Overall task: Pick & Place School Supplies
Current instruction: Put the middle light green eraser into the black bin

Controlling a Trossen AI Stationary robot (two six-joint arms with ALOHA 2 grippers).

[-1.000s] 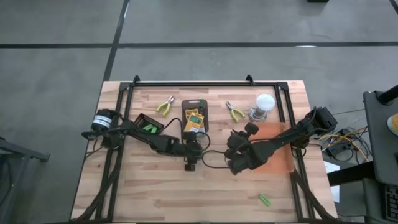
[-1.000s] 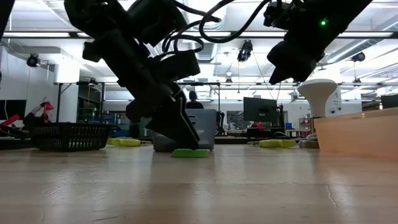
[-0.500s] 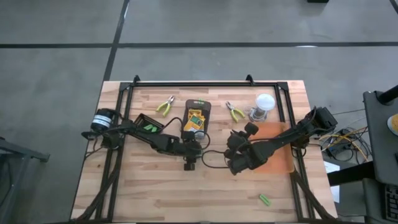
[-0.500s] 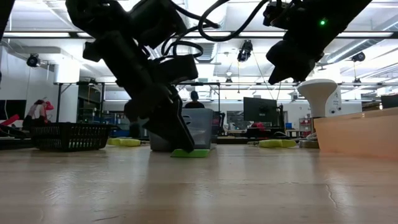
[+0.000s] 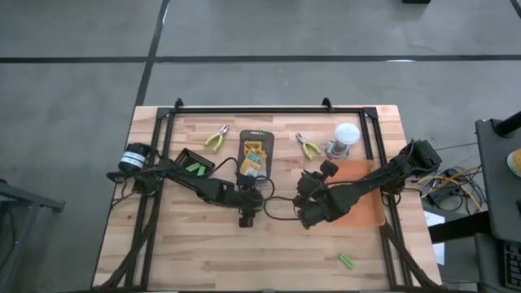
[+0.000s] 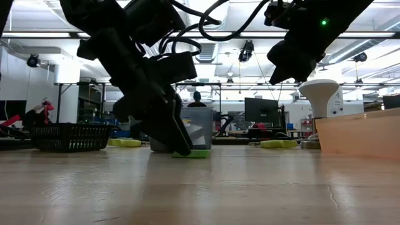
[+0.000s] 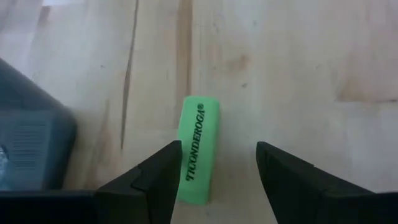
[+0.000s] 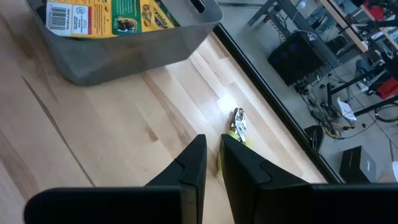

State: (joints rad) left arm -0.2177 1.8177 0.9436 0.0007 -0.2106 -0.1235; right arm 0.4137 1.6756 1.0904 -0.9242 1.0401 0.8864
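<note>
Pliers, two; loose green sticks, two; left gripper spread wide, right gripper closed empty.

we note a dark grey tray at the table's far middle, a white bulb-shaped lamp to its right, an orange bin nearby, and a small black bin at left.
</note>
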